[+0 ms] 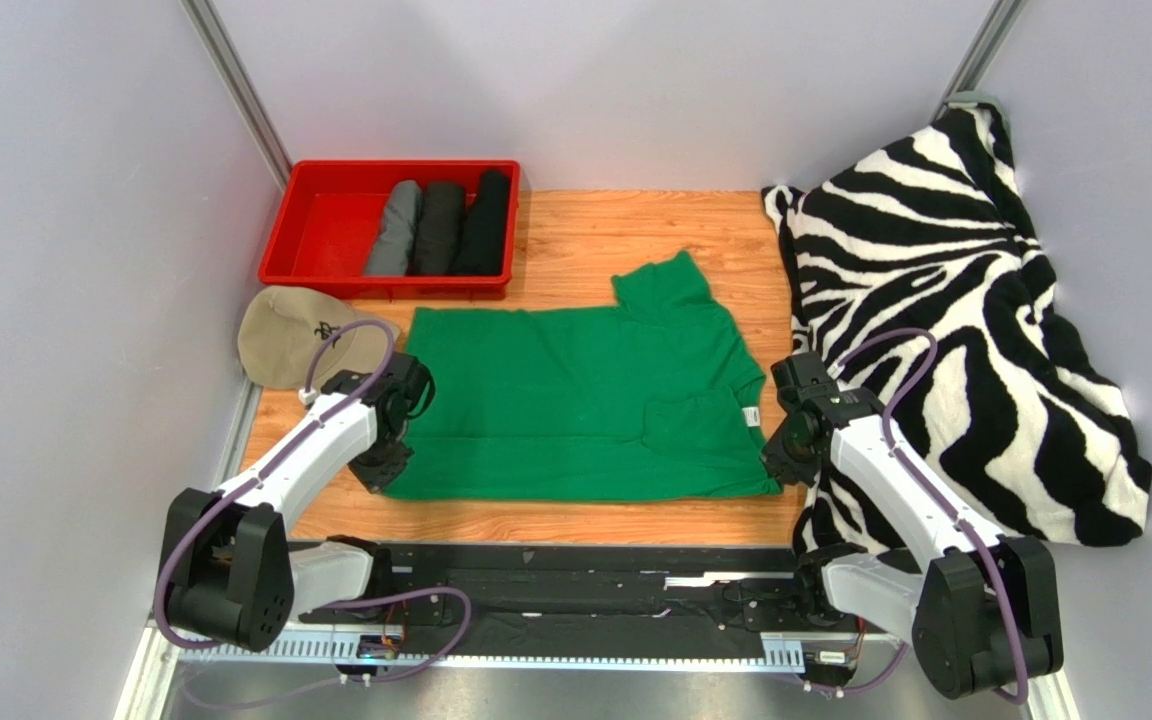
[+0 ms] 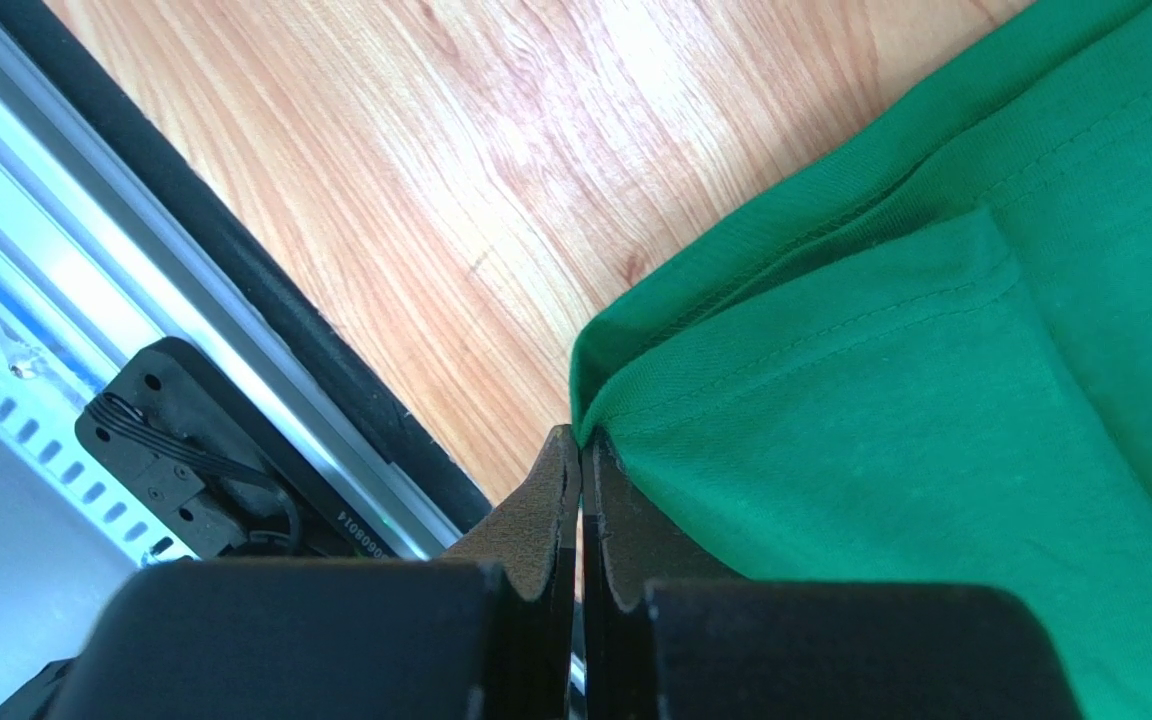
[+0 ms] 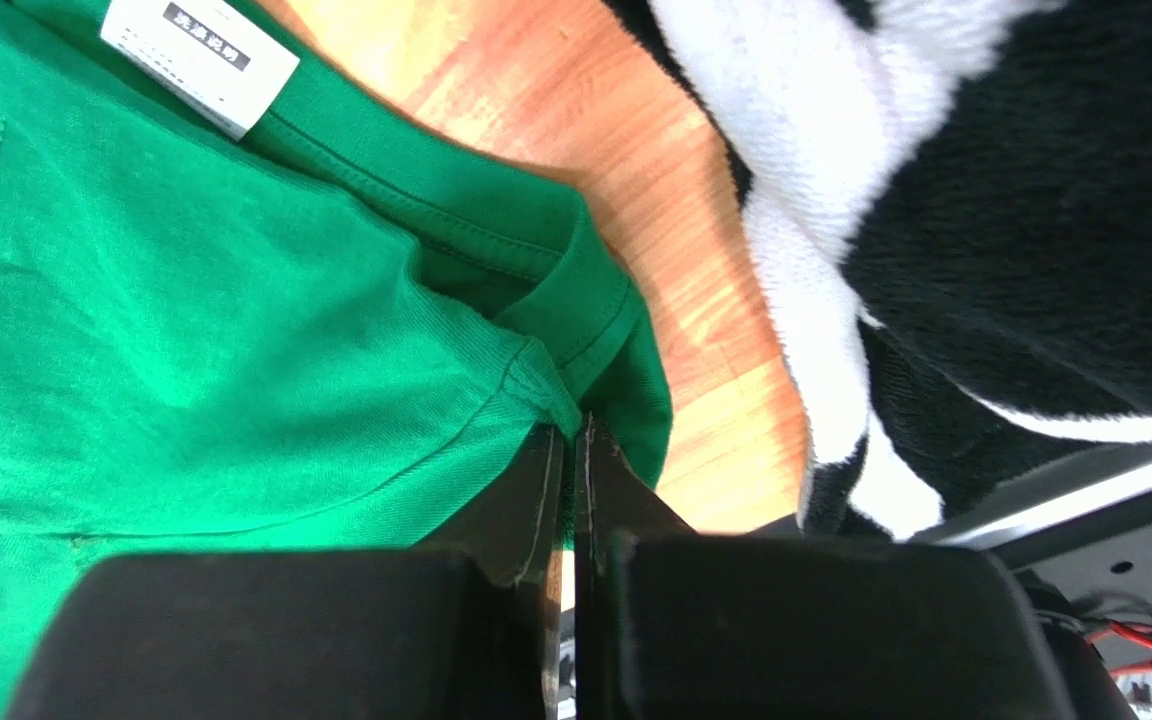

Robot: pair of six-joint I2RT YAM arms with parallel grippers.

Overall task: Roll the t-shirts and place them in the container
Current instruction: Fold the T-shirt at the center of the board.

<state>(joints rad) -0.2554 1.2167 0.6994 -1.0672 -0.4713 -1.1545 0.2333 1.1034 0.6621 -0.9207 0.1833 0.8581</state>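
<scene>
Two closed grips: the left gripper (image 2: 582,450) and the right gripper (image 3: 573,438) each pinch a near corner of the green t-shirt (image 1: 582,398), spread flat along the near edge of the table (image 1: 597,225). Next, both corners likely need letting go.

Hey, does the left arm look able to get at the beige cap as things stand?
Probably yes, though not freely. The beige cap lies just beyond the left gripper with nothing between them, but that gripper is shut on the green t-shirt at its corner and would need to let go first.
</scene>
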